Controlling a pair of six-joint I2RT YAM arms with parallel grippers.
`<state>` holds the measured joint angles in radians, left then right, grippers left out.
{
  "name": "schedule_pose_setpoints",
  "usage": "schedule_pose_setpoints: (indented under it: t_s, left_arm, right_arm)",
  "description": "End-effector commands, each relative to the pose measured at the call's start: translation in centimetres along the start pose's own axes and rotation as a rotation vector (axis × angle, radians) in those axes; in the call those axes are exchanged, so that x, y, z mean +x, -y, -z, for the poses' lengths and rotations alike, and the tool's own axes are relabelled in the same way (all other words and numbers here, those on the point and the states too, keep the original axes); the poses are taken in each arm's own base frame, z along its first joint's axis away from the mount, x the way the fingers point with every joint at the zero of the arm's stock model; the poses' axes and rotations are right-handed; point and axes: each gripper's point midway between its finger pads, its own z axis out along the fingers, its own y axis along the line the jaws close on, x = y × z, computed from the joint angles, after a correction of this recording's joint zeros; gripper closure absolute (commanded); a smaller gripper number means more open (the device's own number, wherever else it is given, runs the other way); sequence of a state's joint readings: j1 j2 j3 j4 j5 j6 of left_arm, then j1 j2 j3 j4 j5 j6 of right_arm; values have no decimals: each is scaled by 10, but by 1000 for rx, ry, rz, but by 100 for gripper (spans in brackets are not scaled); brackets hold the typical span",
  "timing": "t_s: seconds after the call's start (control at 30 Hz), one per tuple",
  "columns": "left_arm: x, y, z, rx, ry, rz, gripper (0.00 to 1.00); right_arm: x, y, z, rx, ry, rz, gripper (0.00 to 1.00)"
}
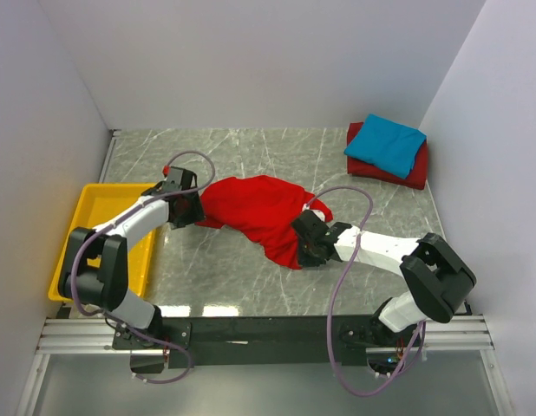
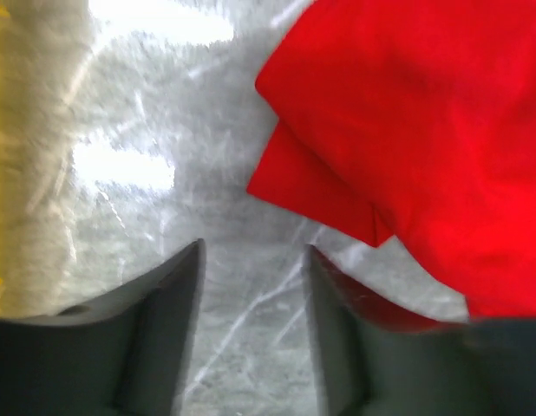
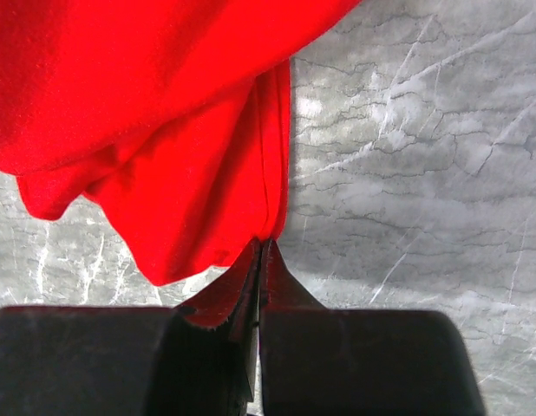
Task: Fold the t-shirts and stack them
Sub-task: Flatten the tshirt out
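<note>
T-shirts, three in view. Bright red t-shirt (image 1: 259, 212) lies crumpled and unfolded on the grey marbled bench (image 1: 251, 282), to the right of the yellow tray (image 1: 101, 206), near it but not touching. Turquoise t-shirt (image 1: 387, 143) is folded and sits on top of the folded darker red t-shirt (image 1: 408, 178). That stack is well apart from the tray, at the far right back of the bench.

Left hand (image 1: 192, 212): between the tray and the bright red t-shirt, right at the shirt's tray-side edge. Left wrist view: left hand (image 2: 253, 253) has its jaws parted, with only bare bench (image 2: 164, 173) in the gap. A folded corner of the bright red t-shirt (image 2: 424, 130) lies just beyond the fingertips. Red cloth runs alongside the finger (image 2: 337, 329) on the shirt's side; cannot tell whether they touch. Nothing gripped.

Right hand (image 1: 307, 247): at the shirt's side farthest from the tray, on its near edge. Right wrist view: right hand (image 3: 261, 247) has its jaws pressed together, pinching a seamed edge of the bright red t-shirt (image 3: 164, 130) at the fingertips. Cloth spreads up and away from the pinch, and bare bench (image 3: 424, 173) shows beside it.
</note>
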<state>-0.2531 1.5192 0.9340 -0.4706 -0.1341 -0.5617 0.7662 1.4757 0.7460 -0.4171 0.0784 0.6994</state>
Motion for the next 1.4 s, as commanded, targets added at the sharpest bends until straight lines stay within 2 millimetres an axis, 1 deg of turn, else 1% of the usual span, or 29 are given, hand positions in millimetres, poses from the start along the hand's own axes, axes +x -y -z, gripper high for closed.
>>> schedule_pose_setpoints:
  t_s: [0.0,0.03,0.07,0.1,0.13,0.23,0.47,0.73,0.87,1.03,1.23,1.3,1.33,1.37]
  left_arm:
    - [-26,6,0,-12,73,-17,49]
    - [-25,5,-2,-17,65,-18,53]
    - [-20,5,-8,-22,44,-22,61]
    - [-21,5,-10,-24,40,-23,64]
    - [-19,5,-12,-30,29,-23,64]
    - [-15,4,-19,-37,12,-30,64]
    - [-13,0,-28,-65,3,-42,65]
    - [-15,8,-33,-26,7,-30,65]
    - [-14,9,-36,-28,1,-20,64]
    - [-20,11,-38,-18,10,0,63]
    - [-17,11,-49,-20,-20,-2,64]
    - [-15,13,-52,-11,-27,-2,72]
    - [-14,14,-53,-8,-32,-3,79]
    - [-13,14,-54,-8,-37,-3,92]
  right_arm:
    - [6,5,1,23,-9,-13,100]
    - [6,5,1,25,-9,-12,100]
    - [6,5,1,27,-12,-14,100]
    - [6,6,2,28,-11,-11,100]
    - [4,5,2,27,-8,-14,100]
    - [4,4,2,26,-8,-12,100]
    - [3,3,2,28,-11,-9,100]
    - [2,0,1,26,-19,4,100]
    - [2,0,-1,30,-26,7,100]
    - [1,-1,-2,30,-28,11,100]
    - [0,-2,-3,34,-30,16,100]
    - [0,-1,-2,36,-31,13,100]
    - [-1,-1,-2,38,-27,13,100]
    - [-1,0,-1,43,-27,10,100]
